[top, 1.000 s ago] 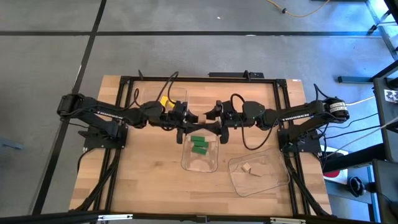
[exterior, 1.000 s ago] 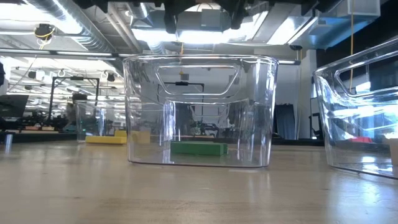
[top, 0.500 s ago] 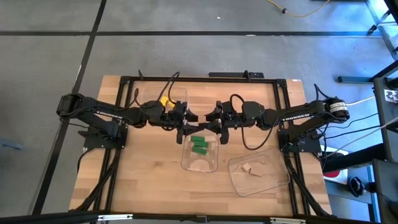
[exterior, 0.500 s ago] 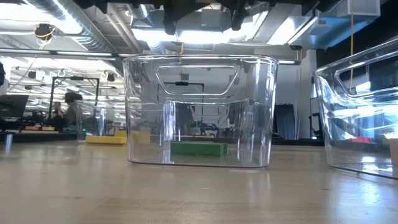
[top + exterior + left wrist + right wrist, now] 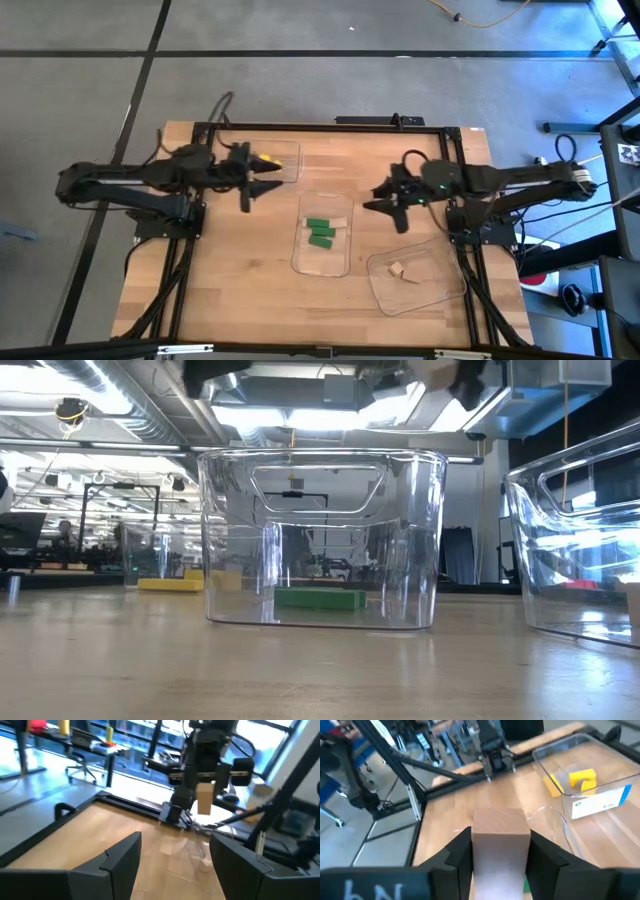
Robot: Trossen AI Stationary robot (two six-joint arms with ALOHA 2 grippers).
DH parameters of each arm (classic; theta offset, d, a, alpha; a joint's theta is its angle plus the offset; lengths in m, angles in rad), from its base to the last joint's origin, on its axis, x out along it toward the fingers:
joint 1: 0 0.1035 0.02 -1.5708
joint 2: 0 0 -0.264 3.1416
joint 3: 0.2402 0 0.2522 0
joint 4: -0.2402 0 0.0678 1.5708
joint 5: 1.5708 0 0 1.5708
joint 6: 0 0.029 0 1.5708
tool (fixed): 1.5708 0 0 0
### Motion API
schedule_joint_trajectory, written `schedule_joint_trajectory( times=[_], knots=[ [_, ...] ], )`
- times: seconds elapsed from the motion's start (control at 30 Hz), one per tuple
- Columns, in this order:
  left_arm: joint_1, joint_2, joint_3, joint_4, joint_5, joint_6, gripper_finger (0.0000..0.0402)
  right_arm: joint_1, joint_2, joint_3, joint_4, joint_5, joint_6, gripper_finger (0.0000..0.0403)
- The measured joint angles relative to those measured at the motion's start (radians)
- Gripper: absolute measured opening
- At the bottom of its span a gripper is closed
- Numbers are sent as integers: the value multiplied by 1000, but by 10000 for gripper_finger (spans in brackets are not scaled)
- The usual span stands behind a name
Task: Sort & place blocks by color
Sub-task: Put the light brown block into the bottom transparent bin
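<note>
My right gripper is shut on a pale tan wooden block and hovers right of the middle clear tray. That block also shows in the left wrist view. Three green blocks lie on the middle tray's floor. Yellow blocks rest in the far-left tray. Two tan blocks lie in the near-right tray. My left gripper is open and empty, left of the middle tray beside the yellow tray. My right gripper pinches the tan block between its two fingers, one on each opposite side face. The block is lifted clear of the table, and its free end sticks out past the fingertips.
The three clear trays stand on the wooden table inside a black frame. In the low view the middle tray stands in front, with the right tray beside it. Bare wood lies between the trays and along the near edge.
Both grippers stood close together above the middle tray's far end. They have drawn apart: my left gripper toward the table's left edge, my right gripper toward the right edge, carrying the tan block. The trays and the blocks in them have stayed put.
</note>
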Motion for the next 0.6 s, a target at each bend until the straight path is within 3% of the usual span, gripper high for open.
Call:
schedule_joint_trajectory(
  times=[0.23, 0.5, 0.6],
  knots=[
    [-37, -155, -149, 51, -71, -100, 226, 85, -150, -158, 106, 162, 87, 133],
    [-47, -178, -161, 85, -127, -103, 227, 86, -173, -188, 170, 172, 110, 133],
    [-47, -176, -161, 85, -151, -103, 227, 86, -162, -175, 154, 147, 190, 133]
  ],
)
